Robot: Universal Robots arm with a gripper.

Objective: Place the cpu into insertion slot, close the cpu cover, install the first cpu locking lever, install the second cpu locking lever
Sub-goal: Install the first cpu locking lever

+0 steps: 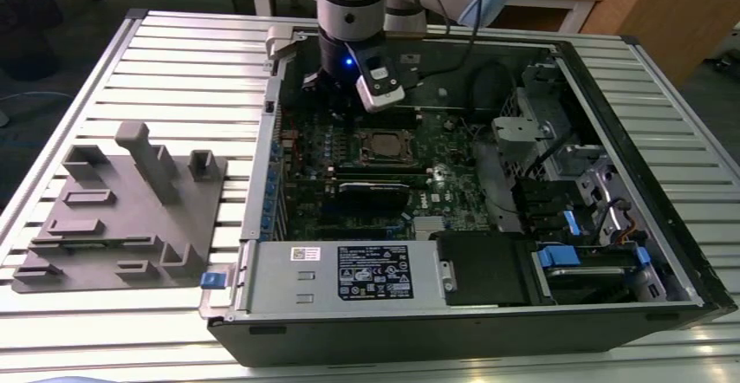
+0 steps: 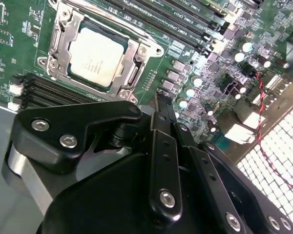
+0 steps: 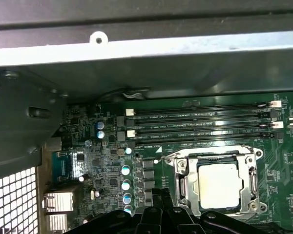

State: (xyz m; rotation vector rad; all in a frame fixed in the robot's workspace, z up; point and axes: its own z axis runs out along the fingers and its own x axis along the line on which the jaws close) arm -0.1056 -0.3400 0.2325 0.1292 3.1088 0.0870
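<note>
The cpu (image 2: 96, 56) lies in the insertion slot (image 2: 63, 17), and the cpu cover (image 2: 133, 58) lies flat around it. In the exterior view the gripper (image 1: 324, 93) hangs at 11 o'clock from the slot, with its fingers pressed together and empty.

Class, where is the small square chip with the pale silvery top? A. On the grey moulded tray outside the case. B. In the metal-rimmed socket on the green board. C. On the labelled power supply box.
B: the pale silvery square chip lies inside the metal-rimmed socket on the green board.
</note>
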